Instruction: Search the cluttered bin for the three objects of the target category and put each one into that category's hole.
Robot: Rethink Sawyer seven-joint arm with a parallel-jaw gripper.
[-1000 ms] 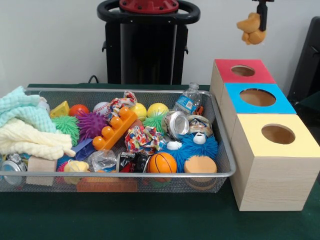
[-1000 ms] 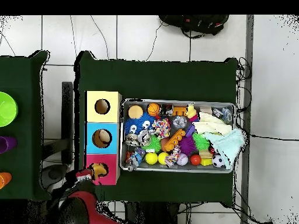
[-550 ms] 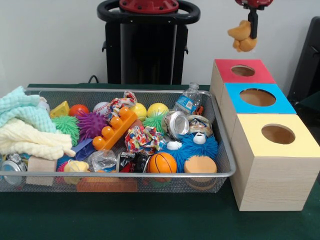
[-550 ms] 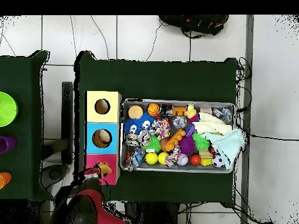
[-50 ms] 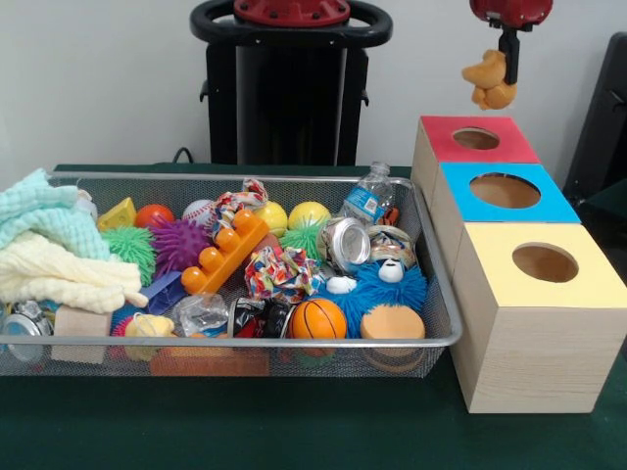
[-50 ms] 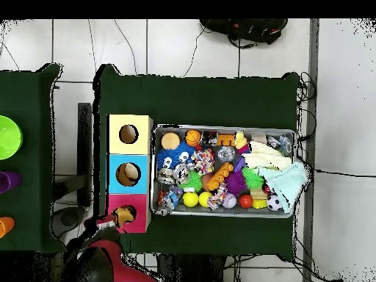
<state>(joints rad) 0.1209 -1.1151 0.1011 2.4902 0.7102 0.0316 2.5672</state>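
Note:
My gripper hangs above the red-topped box, shut on a small orange plush toy that dangles over the box's round hole. From overhead the plush toy shows right over the red box, at the hole. The wire bin holds a jumble of balls, cloths, cans, a bottle and soft toys, among them a blue furry monster and a yellow duck.
Three wooden boxes stand in a row right of the bin: red, blue-topped and yellow-topped, each with a round hole. A green bowl and cups sit on a separate table at the overhead view's left.
The gripper with the plush toy swung left and then back right, staying high above the red box. The bin's contents have not moved.

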